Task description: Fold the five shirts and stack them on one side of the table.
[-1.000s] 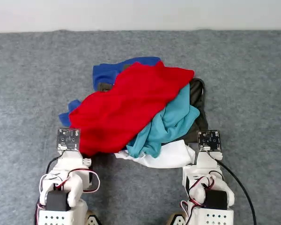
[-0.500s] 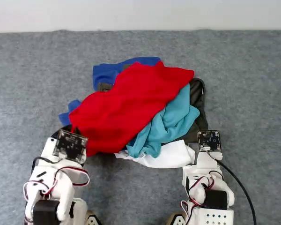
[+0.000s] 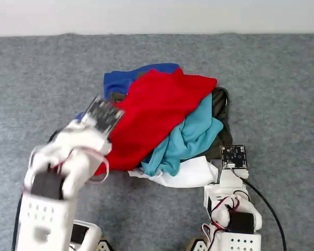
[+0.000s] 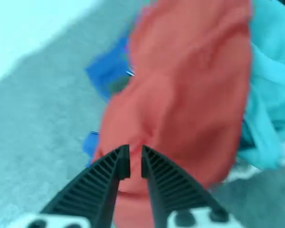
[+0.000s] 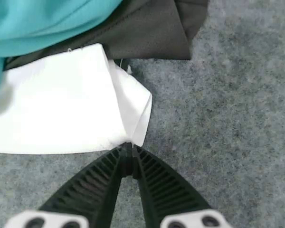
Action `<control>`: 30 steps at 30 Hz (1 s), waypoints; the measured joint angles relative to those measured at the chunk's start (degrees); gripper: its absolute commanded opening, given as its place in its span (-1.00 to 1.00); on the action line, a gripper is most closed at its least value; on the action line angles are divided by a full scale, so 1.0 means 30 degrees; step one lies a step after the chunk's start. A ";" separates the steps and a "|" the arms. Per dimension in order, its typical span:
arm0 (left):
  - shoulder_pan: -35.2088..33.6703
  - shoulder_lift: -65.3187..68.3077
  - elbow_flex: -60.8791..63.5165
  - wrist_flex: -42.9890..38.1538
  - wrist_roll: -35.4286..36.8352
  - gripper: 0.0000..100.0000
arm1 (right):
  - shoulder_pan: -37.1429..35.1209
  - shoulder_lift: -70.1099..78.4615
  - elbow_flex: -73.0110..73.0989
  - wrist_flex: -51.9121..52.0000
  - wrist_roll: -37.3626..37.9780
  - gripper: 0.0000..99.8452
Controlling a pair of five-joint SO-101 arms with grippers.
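In the middle of the table (image 3: pixel 36 78): five shirts in a heap, none folded yet.
Left gripper (image 4: pixel 135 164) hangs over the red shirt (image 3: pixel 152 112), jaws a crack apart, empty. Blue shirt (image 3: pixel 120 81) pokes out underneath, then teal shirt (image 3: pixel 191 136), white shirt (image 3: pixel 186 175), dark shirt (image 3: pixel 220 104). Right gripper (image 5: pixel 127 154) is pinched closed, empty, by the white corner. Light, floppy stuff I'd guess, so grab a hem.

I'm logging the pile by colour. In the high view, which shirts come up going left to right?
In order: blue shirt, red shirt, teal shirt, black shirt; the white shirt overlaps, so left out.
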 measured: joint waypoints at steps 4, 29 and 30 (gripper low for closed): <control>0.0967 0.5978 -0.4571 0.3311 -0.0938 -0.61 | 0.0000 0.0000 0.0000 0.0000 0.0000 -0.98; 0.2051 2.9128 -1.9370 0.6037 -0.0352 -0.50 | 0.0000 0.0000 0.0000 0.0000 0.0000 -0.98; 0.2051 2.9509 -1.9399 0.5656 0.0029 -0.59 | 0.0000 0.0000 0.0000 0.0000 0.0000 -0.98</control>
